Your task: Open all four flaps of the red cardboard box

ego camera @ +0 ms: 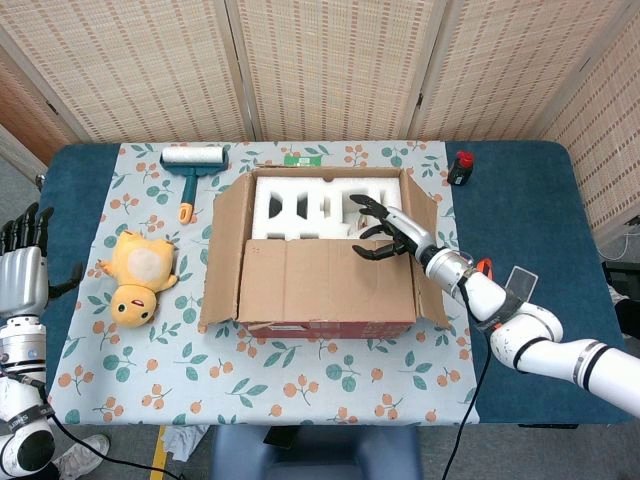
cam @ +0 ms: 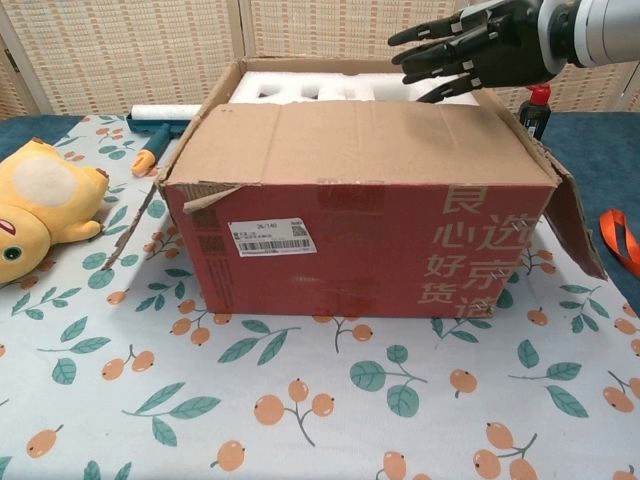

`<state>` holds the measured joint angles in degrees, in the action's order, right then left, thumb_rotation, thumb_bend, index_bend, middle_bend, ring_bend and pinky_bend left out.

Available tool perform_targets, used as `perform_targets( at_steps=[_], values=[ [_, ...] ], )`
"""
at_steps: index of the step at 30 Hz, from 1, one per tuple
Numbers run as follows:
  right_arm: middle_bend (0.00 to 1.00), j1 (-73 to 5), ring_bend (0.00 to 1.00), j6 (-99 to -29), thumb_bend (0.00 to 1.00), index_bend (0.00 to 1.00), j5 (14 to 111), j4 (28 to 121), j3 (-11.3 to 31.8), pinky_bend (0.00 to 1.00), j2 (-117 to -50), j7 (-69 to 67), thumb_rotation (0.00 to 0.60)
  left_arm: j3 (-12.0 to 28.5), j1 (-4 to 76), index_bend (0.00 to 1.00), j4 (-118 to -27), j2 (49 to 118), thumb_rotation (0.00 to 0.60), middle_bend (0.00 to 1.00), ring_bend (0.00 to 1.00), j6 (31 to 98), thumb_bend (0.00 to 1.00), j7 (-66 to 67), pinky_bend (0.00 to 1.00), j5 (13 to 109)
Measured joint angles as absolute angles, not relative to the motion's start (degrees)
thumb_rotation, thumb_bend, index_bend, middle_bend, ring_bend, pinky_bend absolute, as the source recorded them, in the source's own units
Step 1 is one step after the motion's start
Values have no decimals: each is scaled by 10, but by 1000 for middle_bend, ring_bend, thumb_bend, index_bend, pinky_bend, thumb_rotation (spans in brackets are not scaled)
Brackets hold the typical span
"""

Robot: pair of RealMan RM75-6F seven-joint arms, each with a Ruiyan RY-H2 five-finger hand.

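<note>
The red cardboard box stands mid-table on the flowered cloth. Its near flap lies flat over the front half of the opening. The left flap and right flap hang outward. White foam shows in the uncovered back half. My right hand hovers over the box at the near flap's far edge, fingers spread, holding nothing. In the chest view that hand floats just above the box and flap. My left hand stays off the table's left edge, fingers apart and empty.
A yellow plush toy lies left of the box. A lint roller rests at the back left. A black bottle with a red cap stands back right. An orange strap lies right of the box.
</note>
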<state>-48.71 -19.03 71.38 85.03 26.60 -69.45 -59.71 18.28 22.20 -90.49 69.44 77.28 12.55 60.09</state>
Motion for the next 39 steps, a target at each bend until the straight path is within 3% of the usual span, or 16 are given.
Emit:
perform_targets(
  at_steps=[6,20,39],
  values=[
    [0,-481,0,-189,416,0,716,859,271,423,-692,-605,600,181,225,0,-904,690,600,0,0,761,403,124,0,599],
    [0,-452,0,-196,416,0,724,927,299,430,-639,-639,600,181,232,0,-914,694,600,0,0,768,402,148,0,595],
    [0,-345,0,-265,416,0,756,1144,346,430,-444,-697,600,175,272,0,-951,720,600,0,0,765,402,253,0,575]
  ],
)
